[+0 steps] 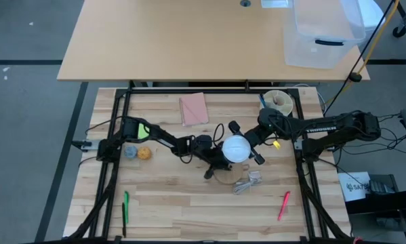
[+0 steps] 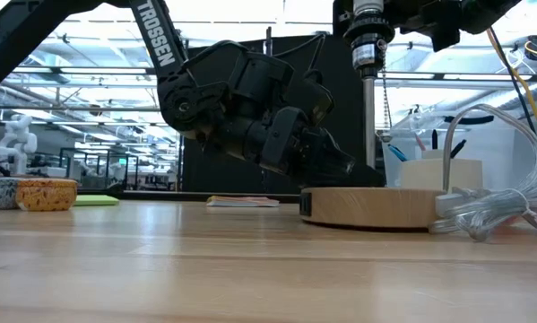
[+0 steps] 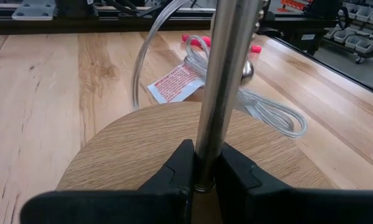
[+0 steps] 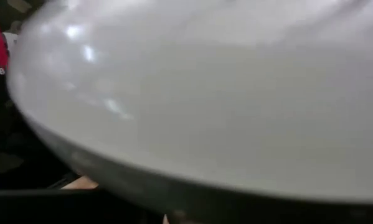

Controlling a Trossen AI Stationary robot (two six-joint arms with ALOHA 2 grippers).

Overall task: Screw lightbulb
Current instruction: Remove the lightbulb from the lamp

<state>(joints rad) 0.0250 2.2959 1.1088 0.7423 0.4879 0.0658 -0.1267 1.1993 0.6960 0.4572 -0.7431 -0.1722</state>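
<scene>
R gripper (image 1: 247, 150) was closed around the lightbulb (image 1: 235, 148) mid-desk, atop the lamp's metal post (image 3: 222, 93). L gripper (image 3: 202, 177) pinched the post at the wooden base (image 2: 368, 205). Risk: cross-threading if bulb tilted; base twisting if L grip slipped.

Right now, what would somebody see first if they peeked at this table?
The white lightbulb at the table's middle, with the right gripper around it. Just below it, the left gripper clamps a shiny metal pole standing on a round wooden base. A clear cord lies coiled beside it.
</scene>
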